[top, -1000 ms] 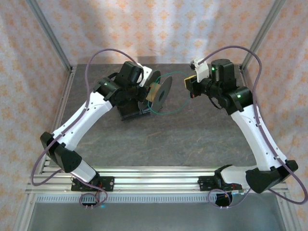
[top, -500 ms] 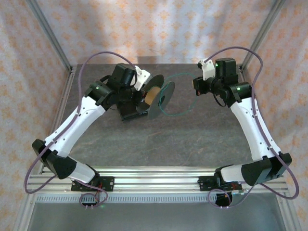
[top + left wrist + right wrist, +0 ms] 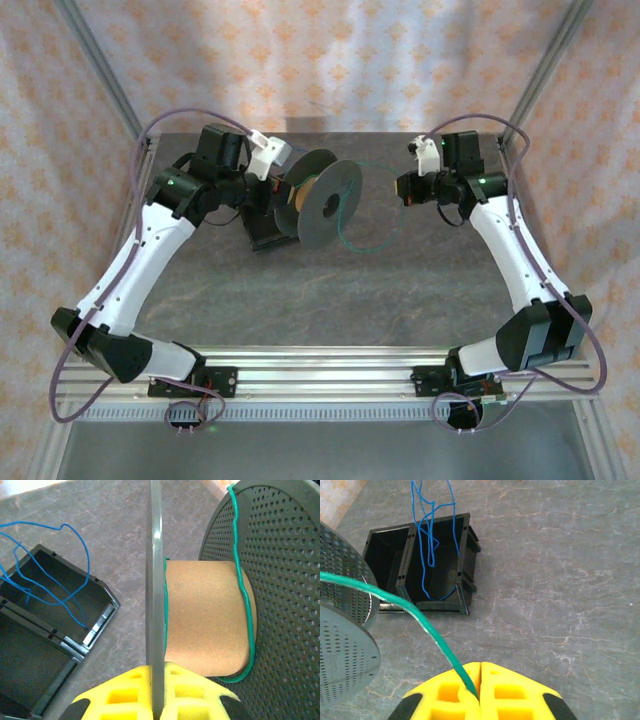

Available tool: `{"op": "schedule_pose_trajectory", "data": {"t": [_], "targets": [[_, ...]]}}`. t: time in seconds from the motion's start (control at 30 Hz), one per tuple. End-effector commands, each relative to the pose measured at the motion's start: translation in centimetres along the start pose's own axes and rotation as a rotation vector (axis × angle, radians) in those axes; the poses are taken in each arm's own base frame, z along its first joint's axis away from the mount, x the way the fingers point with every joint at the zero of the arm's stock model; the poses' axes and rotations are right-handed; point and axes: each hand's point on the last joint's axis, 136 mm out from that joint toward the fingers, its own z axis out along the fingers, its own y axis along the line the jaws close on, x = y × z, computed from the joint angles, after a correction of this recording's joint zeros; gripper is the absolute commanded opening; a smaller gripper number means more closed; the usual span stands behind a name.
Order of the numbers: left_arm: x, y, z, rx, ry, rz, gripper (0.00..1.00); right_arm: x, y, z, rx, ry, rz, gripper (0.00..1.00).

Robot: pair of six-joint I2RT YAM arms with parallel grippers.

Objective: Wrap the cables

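My left gripper (image 3: 159, 692) is shut on the thin edge of one grey flange of the spool (image 3: 325, 200), held above the table at the back left. The spool has a cork core (image 3: 207, 617) and perforated discs. The green cable (image 3: 240, 585) lies around the core and crosses the far disc's rim. From the spool the green cable (image 3: 365, 245) sags in a loop to my right gripper (image 3: 479, 692), which is shut on it partway along. In the top view the right gripper (image 3: 403, 188) is right of the spool. The blue cable (image 3: 431, 540) lies tangled in the black bin.
A black two-compartment bin (image 3: 265, 232) sits on the grey table below the spool, also seen as the black bin (image 3: 420, 565) in the right wrist view. Metal frame posts (image 3: 100, 70) stand at the back corners, with patterned curtain walls around.
The left arm has swung its gripper and the spool leftward and turned the spool's disc more towards the camera. The right gripper has moved down with the green cable.
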Motion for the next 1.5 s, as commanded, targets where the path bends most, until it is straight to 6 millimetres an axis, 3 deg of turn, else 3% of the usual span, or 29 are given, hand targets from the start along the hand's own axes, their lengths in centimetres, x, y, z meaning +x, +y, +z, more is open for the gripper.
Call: {"op": "schedule_pose_trajectory", "data": {"t": [0.0,0.4,0.6,0.8,0.93,1.17,1.23,1.33,1.47], "targets": [[-3.4,-2.1,-3.3,0.117,-0.162,-0.025,0.0,0.7,-1.3,0.7,0.015,0.004,0.05,0.0],[-7.3,-0.5,-4.6,0.364,-0.299,-0.273,0.0,4.0,2.9,0.8,-0.242,0.003,0.014,0.0],[-9.3,0.6,-4.1,0.412,-0.35,-0.376,0.0,5.0,6.1,0.6,-0.337,-0.006,-0.069,0.0],[-10.9,2.7,-2.8,0.395,-0.429,-0.482,0.0,4.5,8.1,0.8,-0.377,-0.061,-0.116,0.0],[-11.4,3.4,-2.1,0.367,-0.472,-0.523,0.0,3.5,7.9,1.0,-0.363,-0.124,-0.09,0.0],[-11.0,1.8,0.1,0.291,-0.506,-0.474,0.0,2.0,8.2,1.8,-0.394,-0.21,0.003,0.0],[-10.8,1.0,0.6,0.276,-0.507,-0.449,0.0,2.0,7.7,2.3,-0.367,-0.213,0.025,0.04],[-10.3,0.6,1.4,0.227,-0.493,-0.413,0.0,2.2,6.4,2.7,-0.296,-0.216,0.042,0.26],[-9.8,0.5,1.7,0.196,-0.479,-0.39,0.0,2.2,6.1,2.4,-0.266,-0.223,0.044,0.38]]}}
